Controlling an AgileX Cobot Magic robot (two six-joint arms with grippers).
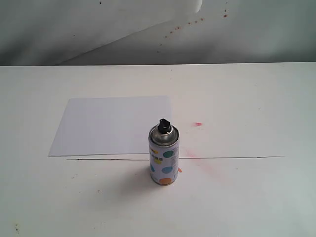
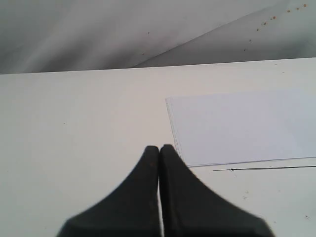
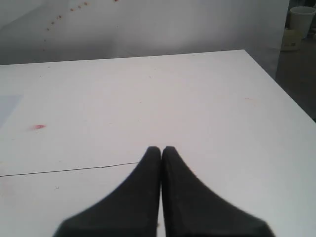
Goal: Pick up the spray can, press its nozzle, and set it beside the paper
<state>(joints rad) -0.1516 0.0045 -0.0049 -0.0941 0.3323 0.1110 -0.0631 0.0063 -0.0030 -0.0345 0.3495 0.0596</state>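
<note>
Shows a small cylindrical aerosol spray can (image 1: pixel 164 158), white label with teal and orange dots, silver shoulder, orange base band, upright on the white tabletop (image 1: pixel 247 98) and free of both arms. Carries a tiny black plastic nozzle (image 1: pixel 164 123) on its silver top. Stands just in front of the near right corner of the plain white rectangular sheet of paper (image 1: pixel 113 126), lying flat. Crosses, from the exterior view, a thin dark line (image 1: pixel 237 157) drawn along the paper's near edge. Reveals a small red smear (image 1: pixel 198 124) to the right of the paper. Has the black left gripper (image 2: pixel 159 150) clenched tight on nothing, above bare table near the paper. Has the black right gripper (image 3: pixel 161 150) clenched likewise, empty, over the line.
</note>
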